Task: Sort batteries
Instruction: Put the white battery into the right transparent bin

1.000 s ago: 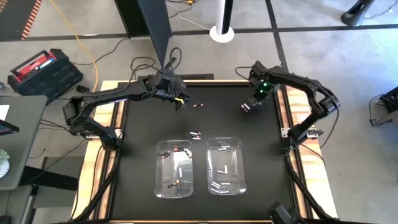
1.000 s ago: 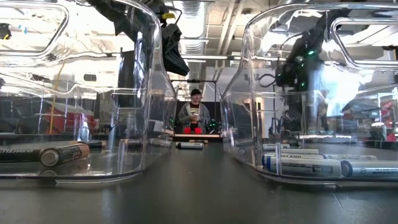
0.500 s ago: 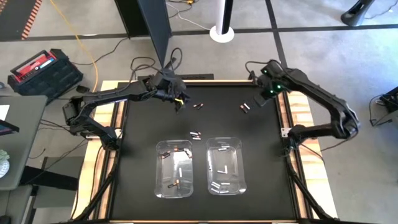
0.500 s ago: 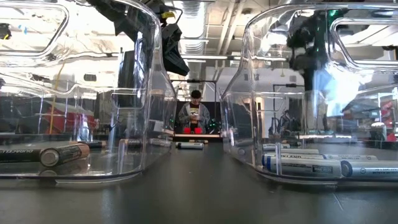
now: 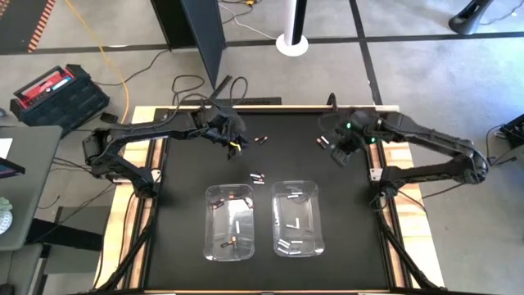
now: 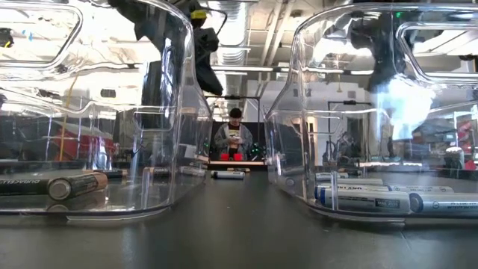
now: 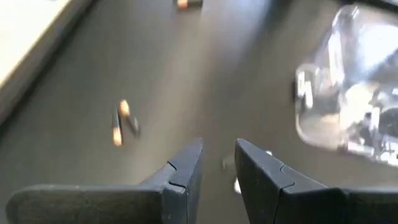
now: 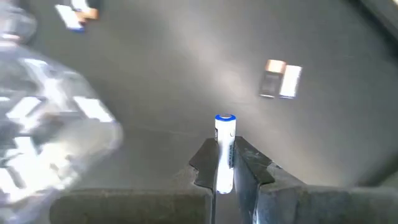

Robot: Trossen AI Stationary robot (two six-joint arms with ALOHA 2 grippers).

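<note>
Between my right gripper's [image 8: 225,163] fingers a white battery [image 8: 224,149] with a blue tip is pinched tight, its end poking out past the fingertips as I hang over the far right part of the black table [image 5: 344,197]. Two loose batteries [image 8: 280,79] lie side by side on the table just beyond it. My left gripper [image 7: 217,165] hovers at the far left part with its fingers a little apart and nothing between them; a pair of copper-tipped batteries [image 7: 122,122] lies on the mat ahead of it. Nearer the front stand two clear bins: the left bin [image 5: 230,223] holds dark cells, the right bin [image 5: 297,218] white ones. I judge I am mid-carry, so next I must bring this cell over the right bin and let go.
</note>
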